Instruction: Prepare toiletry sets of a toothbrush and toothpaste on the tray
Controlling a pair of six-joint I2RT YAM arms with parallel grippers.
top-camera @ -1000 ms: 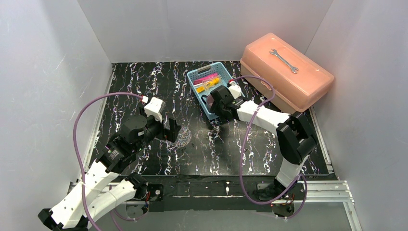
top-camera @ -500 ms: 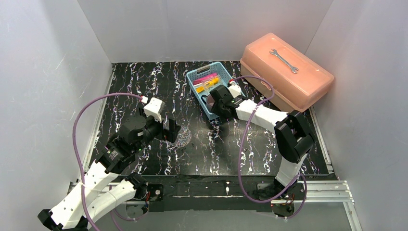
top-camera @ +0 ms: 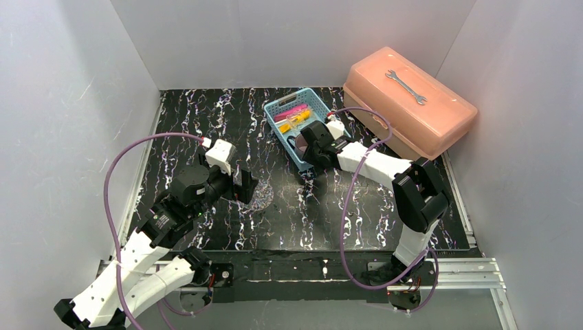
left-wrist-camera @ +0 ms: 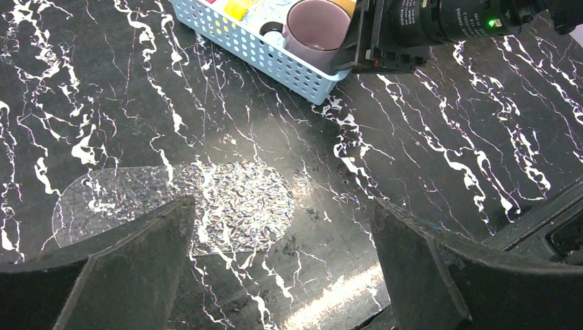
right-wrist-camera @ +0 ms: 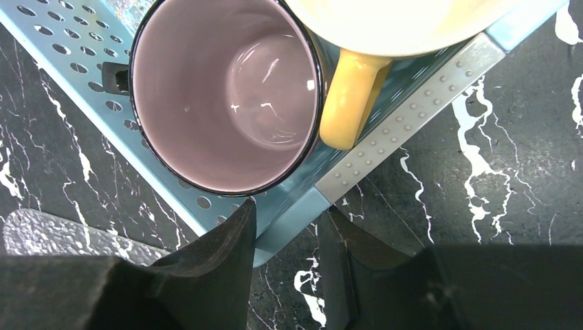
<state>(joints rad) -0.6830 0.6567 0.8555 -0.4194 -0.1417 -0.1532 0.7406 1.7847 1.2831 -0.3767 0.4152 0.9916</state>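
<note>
Sharing blue basket [left-wrist-camera: 275,58] — purple cup [right-wrist-camera: 227,89], yellow tube [top-camera: 298,124].

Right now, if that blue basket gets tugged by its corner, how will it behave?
Likely pivots about the corner the right gripper straddles. Perforated, the blue basket may flex. The purple mug and yellow mug probably add weight.

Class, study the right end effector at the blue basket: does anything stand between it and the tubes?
Yes. The purple cup and yellow cup sit in the basket's near end, between the right end effector at its corner and the tubes farther back.
</note>
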